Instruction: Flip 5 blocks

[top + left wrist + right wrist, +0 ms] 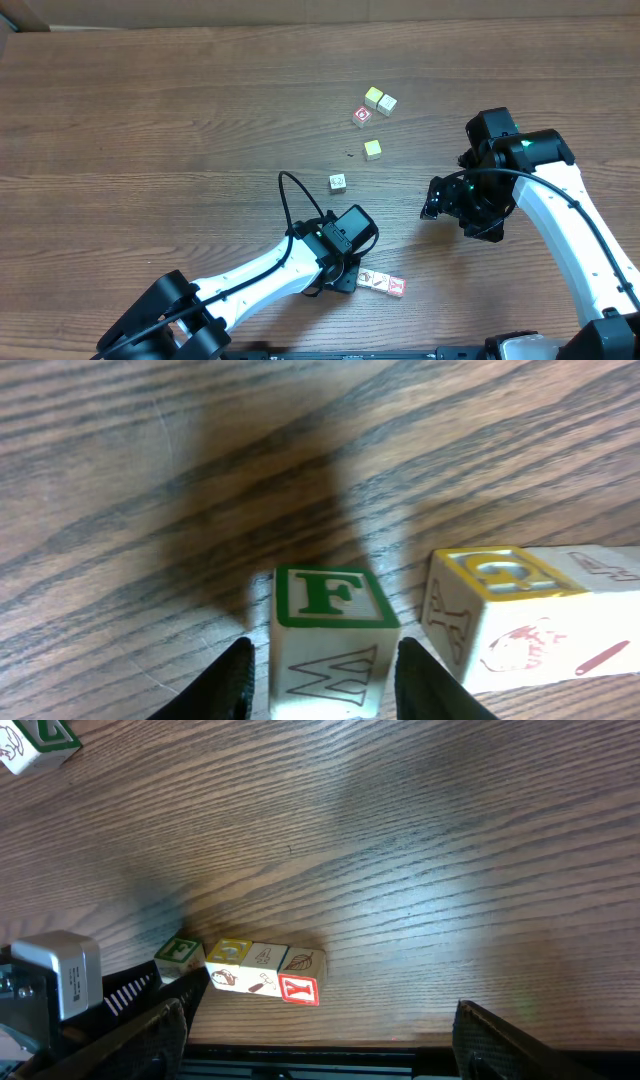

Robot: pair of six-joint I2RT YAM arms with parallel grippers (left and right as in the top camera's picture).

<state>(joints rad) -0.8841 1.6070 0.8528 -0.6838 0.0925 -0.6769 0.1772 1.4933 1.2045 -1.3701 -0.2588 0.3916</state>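
Blocks (262, 970) in row beside F block (335, 630); L gripper (327, 680) astride it — barely parted; R gripper (320, 1020) — wide, empty.

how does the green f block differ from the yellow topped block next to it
The green F block has a green-framed top; the yellow-topped block has a yellow frame. The green F block sits between the fingers of the left end effector; the yellow-topped block stands outside them. The green F block stands a little apart, while the yellow-topped block butts against another block. Both are pale wooden cubes of like size on the table.
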